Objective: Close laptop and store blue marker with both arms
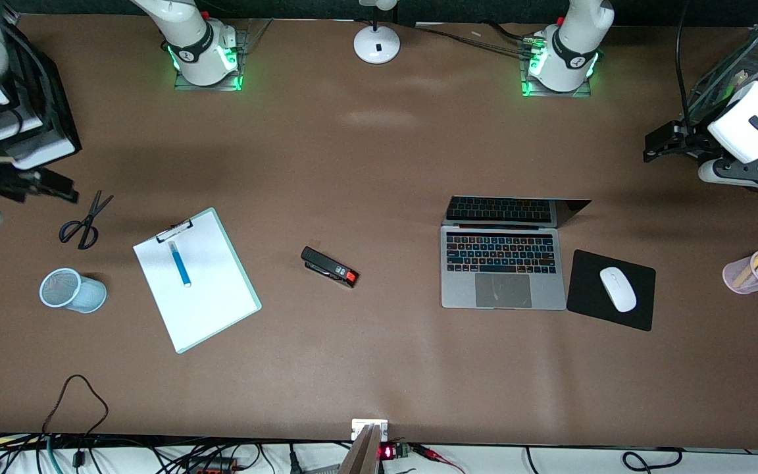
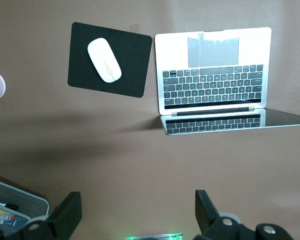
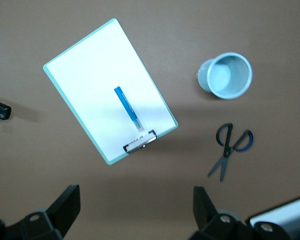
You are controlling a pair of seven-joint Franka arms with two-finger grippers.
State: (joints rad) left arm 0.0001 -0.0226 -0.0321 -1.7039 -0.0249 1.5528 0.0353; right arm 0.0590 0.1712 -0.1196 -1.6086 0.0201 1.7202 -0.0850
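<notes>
Front view: stapler (image 1: 329,266) between clipboard (image 1: 221,309), laptop (image 1: 503,266).

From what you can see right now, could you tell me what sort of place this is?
Most likely a robotics lab bench staged as an office desk: an open laptop beside a mouse on its pad, a clipboard carrying the blue marker, and loose cables along the table edge.

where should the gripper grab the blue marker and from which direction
Grip the blue marker across the middle of its slim barrel, coming straight down from above. It lies flat on the paper of the clipboard, with nothing touching its sides, so fingers can straddle its width. The right gripper, open above it, seems best placed.
</notes>
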